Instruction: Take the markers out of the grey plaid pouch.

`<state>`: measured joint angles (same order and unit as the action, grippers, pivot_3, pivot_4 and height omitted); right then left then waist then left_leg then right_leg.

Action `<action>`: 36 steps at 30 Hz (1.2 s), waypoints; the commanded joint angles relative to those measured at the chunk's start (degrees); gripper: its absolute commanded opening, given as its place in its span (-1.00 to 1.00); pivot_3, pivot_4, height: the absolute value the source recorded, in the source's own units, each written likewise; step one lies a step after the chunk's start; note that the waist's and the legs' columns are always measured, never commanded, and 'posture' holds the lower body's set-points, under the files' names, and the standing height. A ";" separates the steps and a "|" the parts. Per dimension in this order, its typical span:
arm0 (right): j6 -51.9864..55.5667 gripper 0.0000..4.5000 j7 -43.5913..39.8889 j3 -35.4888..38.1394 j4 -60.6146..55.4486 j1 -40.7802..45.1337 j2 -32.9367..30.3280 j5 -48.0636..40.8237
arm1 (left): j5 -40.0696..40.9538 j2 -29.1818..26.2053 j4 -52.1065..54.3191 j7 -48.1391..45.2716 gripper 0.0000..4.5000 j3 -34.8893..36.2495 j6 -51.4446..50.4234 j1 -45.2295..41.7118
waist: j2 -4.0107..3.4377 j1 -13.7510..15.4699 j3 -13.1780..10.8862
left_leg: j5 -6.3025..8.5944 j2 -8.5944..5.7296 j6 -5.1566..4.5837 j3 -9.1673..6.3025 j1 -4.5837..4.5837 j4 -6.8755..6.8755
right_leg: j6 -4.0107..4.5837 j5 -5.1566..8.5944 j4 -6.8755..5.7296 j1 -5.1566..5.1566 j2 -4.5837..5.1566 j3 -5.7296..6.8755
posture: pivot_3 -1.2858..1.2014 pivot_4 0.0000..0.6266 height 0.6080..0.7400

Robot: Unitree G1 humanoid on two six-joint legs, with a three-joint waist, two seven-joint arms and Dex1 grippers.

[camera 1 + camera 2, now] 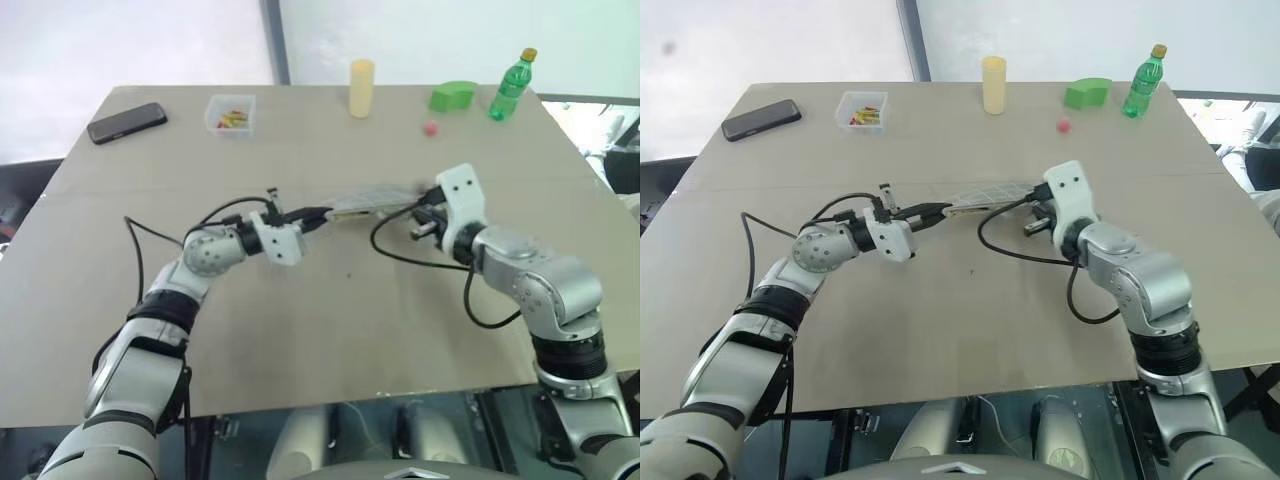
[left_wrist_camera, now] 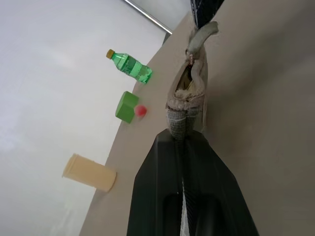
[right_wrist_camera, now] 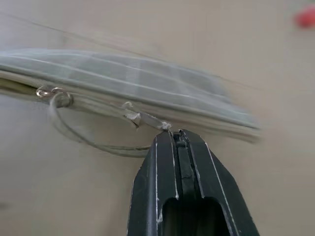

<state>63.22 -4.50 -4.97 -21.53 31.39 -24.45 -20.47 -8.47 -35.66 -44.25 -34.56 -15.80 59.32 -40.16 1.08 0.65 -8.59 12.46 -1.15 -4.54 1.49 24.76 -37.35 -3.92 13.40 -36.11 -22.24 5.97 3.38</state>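
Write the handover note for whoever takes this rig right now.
Left gripper: shut on one end of the pouch, holding it above the table.
Right gripper: shut on the zipper pull at the pouch's side.
Done: pouch gripped at both points.
Left: how far the zipper is open cannot be told; no markers are out yet. Open it fully, then take the markers out.
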 commanded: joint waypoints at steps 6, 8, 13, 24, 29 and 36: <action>-4.57 -0.97 2.74 2.45 5.88 -1.76 -7.69 11.83 | 8.81 -0.74 1.68 -5.46 -1.00 3.43 -2.00 1.37 | -0.01 0.02 0.00 | 0.00 0.03 0.00 0.01 0.01 0.01 | 0.00 0.00 0.06 0.00 -0.01 -0.01 | 0.03 -0.52 0.94; -8.32 -0.97 0.05 2.23 6.55 -3.14 -8.99 12.14 | 12.79 0.41 1.32 -7.05 -1.00 5.12 -4.49 1.72 | -0.02 -0.04 0.00 | 0.01 0.03 -0.01 0.04 0.01 0.01 | 0.00 0.00 0.09 0.00 -0.01 -0.04 | 0.03 -0.52 0.94; -9.64 -0.88 -8.05 5.24 0.70 -6.23 -9.14 6.78 | 16.65 1.59 1.47 -12.03 -1.00 6.68 -7.87 0.53 | -0.01 -0.08 0.00 | 0.06 0.07 -0.11 0.05 0.04 0.02 | -0.01 0.00 0.10 0.02 -0.05 -0.05 | 0.03 -0.52 0.94; -1.40 0.49 -13.86 19.05 -15.40 -6.99 -2.89 -10.83 | 15.38 3.47 2.62 -14.66 -1.00 8.13 -9.55 -0.66 | -0.01 0.13 0.00 | 0.15 0.10 -0.25 -0.02 0.02 -0.01 | -0.01 -0.01 0.11 0.04 -0.04 -0.04 | 0.03 -0.52 0.94; 1.39 -0.54 -10.86 15.47 -14.93 -4.48 3.08 -13.60 | 15.24 3.83 3.34 -14.88 -1.00 8.26 -10.07 -0.87 | -0.01 0.00 0.00 | 0.15 0.13 -0.25 -0.02 -0.01 -0.01 | 0.00 -0.01 0.08 0.03 -0.06 -0.04 | 0.03 -0.52 0.94; -2.42 -0.99 -7.43 7.03 -4.97 -1.68 8.64 -7.90 | 15.17 4.03 4.43 -15.08 -1.00 8.62 -10.37 -0.95 | -0.02 0.08 -0.01 | 0.06 0.08 -0.10 0.00 0.00 0.00 | 0.00 -0.01 0.07 0.02 -0.07 -0.05 | 0.03 -0.52 0.94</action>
<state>62.95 -12.49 2.29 -26.91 28.45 -15.93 -29.48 6.31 -31.44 -42.53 -49.82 -8.94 48.72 -40.19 1.05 0.73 -8.60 12.51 -1.09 -4.62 1.49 24.77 -37.35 -3.92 13.39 -36.03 -22.21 5.91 3.32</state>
